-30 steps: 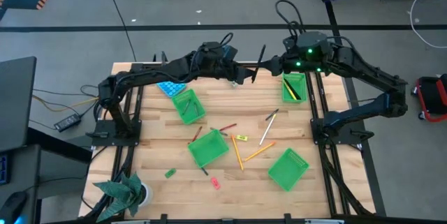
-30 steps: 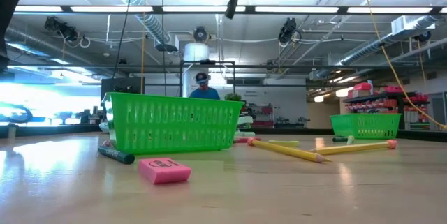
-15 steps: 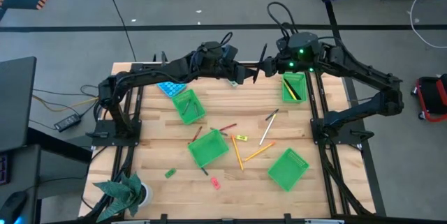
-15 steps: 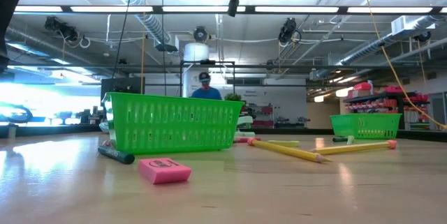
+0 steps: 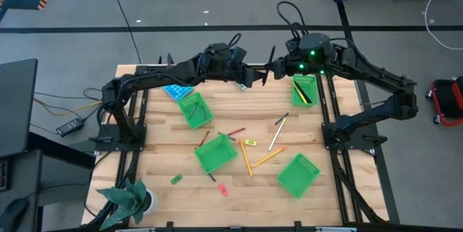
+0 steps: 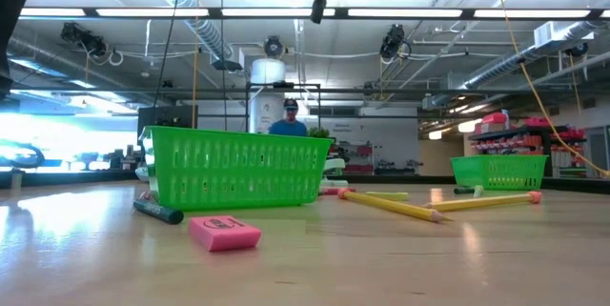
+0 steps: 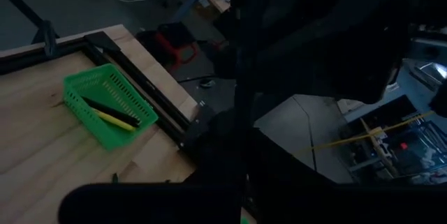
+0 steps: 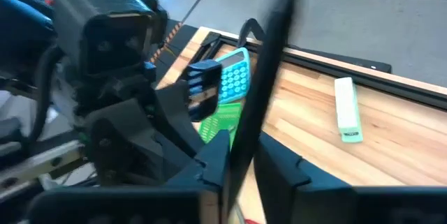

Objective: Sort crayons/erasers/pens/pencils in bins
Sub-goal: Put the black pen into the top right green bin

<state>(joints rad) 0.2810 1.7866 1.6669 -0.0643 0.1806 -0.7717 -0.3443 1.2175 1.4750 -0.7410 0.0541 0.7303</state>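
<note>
A slim dark pen (image 5: 269,64) is held closer to level than upright, high above the table's far middle. My left gripper (image 5: 255,77) reaches in from the left and is shut on it. My right gripper (image 5: 281,66) reaches in from the right and is shut on the same pen (image 8: 260,91). In the low view both grippers show at the top edge, with the pen's lower end (image 6: 317,6) hanging below them. The far right bin (image 5: 304,91) holds a dark and a yellow pen. Pencils (image 5: 246,158), crayons (image 5: 235,131) and erasers (image 5: 223,188) lie on the wood. My left gripper pinches the pen's shaft (image 7: 244,161) between its two fingers, coming almost level from the table's left, fingers across the pen. The pen is clear of the table and closer to level than upright, one end toward the table's front. My right gripper has the pen's shaft (image 8: 236,165) between its two fingers, coming from the table's right and slanting a little downward, fingers across the pen. The pen runs past the fingers toward the table's far side, clear of the table.
Three more green bins stand at the left (image 5: 194,109), the middle (image 5: 215,154) and the near right (image 5: 298,175). A blue calculator (image 5: 177,91) lies at the far left, a teal-and-white block (image 8: 347,109) near the far edge. A potted plant (image 5: 129,197) stands at the near left corner.
My right gripper has shut its fingers around the pen that my left gripper keeps holding up. The pen has stayed where it was, closer to level than upright.
</note>
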